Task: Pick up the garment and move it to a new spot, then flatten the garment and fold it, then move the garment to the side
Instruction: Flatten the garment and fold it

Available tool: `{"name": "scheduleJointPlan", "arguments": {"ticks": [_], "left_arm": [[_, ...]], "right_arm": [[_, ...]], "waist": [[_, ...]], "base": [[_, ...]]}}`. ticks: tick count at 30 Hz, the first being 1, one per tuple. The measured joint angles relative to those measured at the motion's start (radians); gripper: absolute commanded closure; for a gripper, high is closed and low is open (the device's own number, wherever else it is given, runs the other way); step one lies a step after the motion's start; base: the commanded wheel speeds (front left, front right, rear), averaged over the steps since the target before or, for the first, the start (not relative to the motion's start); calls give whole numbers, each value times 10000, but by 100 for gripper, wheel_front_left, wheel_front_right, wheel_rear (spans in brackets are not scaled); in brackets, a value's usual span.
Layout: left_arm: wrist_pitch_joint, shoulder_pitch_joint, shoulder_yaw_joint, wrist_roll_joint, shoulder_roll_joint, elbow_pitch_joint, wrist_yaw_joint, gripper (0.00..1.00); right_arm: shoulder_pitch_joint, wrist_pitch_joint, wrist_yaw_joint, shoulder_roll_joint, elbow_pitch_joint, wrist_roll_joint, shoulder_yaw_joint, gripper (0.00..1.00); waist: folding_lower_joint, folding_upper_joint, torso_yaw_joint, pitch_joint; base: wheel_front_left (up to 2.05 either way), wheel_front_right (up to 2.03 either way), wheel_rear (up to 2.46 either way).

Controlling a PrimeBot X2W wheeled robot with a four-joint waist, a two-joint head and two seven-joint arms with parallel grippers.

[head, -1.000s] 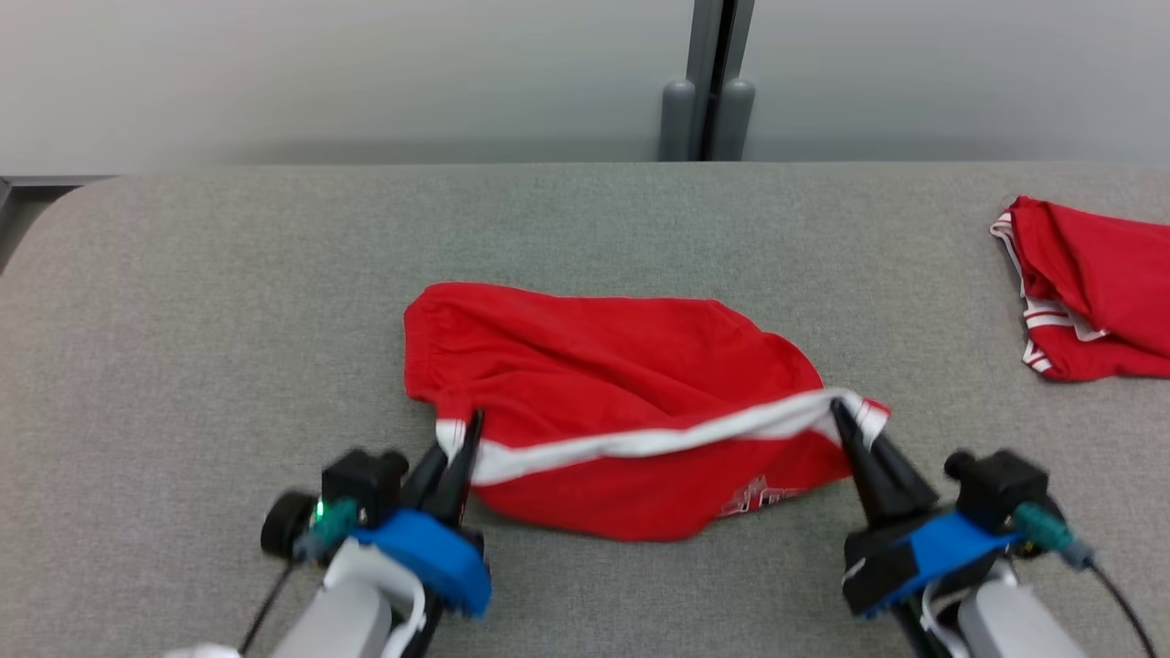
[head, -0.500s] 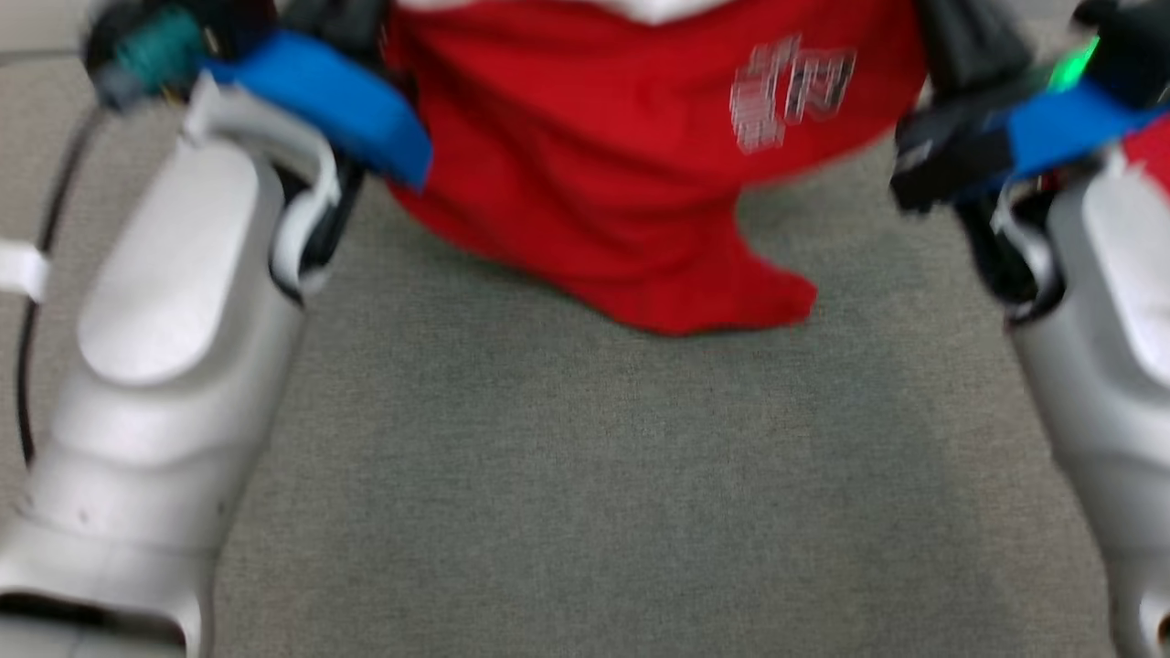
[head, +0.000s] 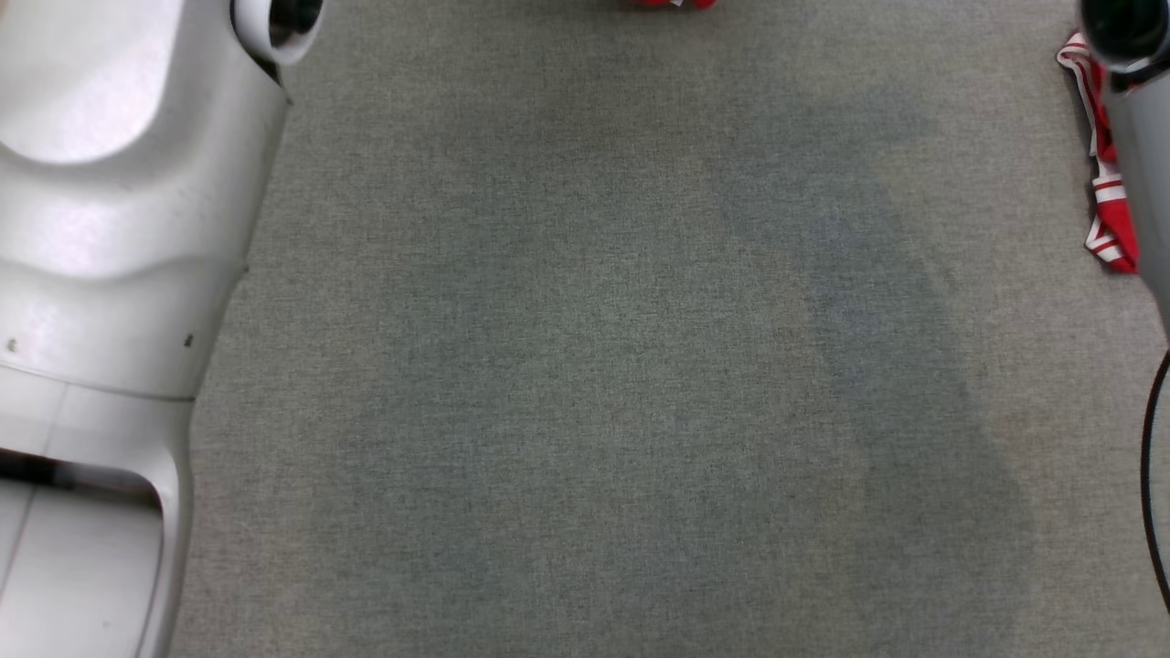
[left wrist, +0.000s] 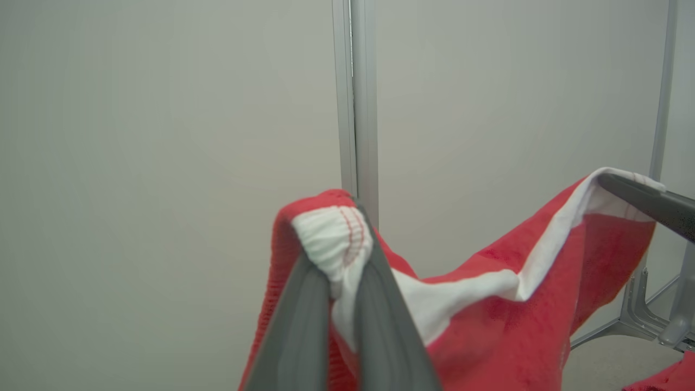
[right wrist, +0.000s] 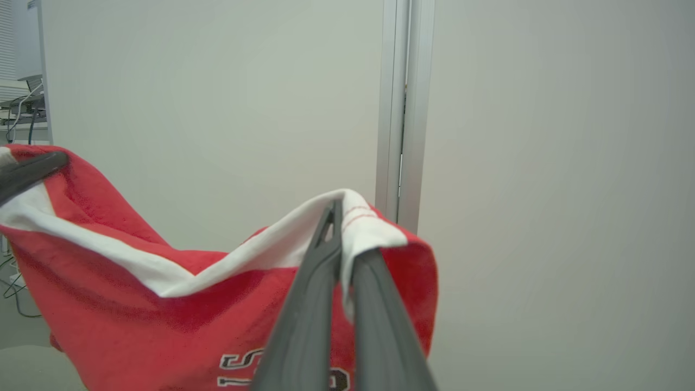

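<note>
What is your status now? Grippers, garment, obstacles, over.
Left gripper shut on garment, white band. Right gripper shut on same band. Garment hangs between them. Second red garment lies at right of table.

Head cam looks steeply down, close over the worktop [head: 585,366]. Wrist cams sight level along left pincer [left wrist: 339,266] and right pincer [right wrist: 347,233], both close in, facing the wall post [left wrist: 355,108]. They share the garment [left wrist: 488,336] and that post.

A grey felt-like work surface [head: 585,366] lies under soft, even light with two faint shadow bands, while on the far side plain pale partition panels [left wrist: 163,136] meet at a vertical aluminium post [left wrist: 355,108], a metal stand foot [left wrist: 635,320] low right, a cable-strewn desk [right wrist: 19,117] far left.
</note>
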Motion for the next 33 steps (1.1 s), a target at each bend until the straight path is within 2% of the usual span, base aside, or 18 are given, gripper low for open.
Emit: {"name": "scheduleJointPlan", "arguments": {"ticks": [4,9,12,18,23,28,33], "left_arm": [[-291,768,-353,-249,-15,251,0,100],[-568,2743,-466,-460,21,328,17,100],[-614,4146,-376,-558,27,79,128,100],[-642,6942,27,-546,84,-1200,575,100],[-642,9104,73,-479,-61,-2171,738,100],[-644,10674,113,-439,-35,-2884,932,100],[-644,11846,94,-456,261,-3536,1131,100]], "right_arm": [[795,-132,0,-59,71,385,589,100],[2860,-203,-2,-209,-174,1181,1172,100],[4215,-219,-2,-433,-752,1360,1252,100],[6837,-217,0,-800,-1996,1275,1244,100],[8746,-217,-2,-1114,-2782,1306,1331,100],[10398,-217,0,-1225,-3436,1269,1241,100],[12066,-209,0,-1151,-4146,1093,972,100]], "waist": [[-2,0,19,-43],[-2,0,-1,-230],[-3,0,31,-459],[-4,0,89,-1049],[-5,0,175,-1623],[-5,0,280,-2138],[-5,0,439,-2549]], "base": [[0,0,0],[0,0,0],[0,0,0],[0,0,0],[0,0,0],[0,0,0],[0,0,0]]}}
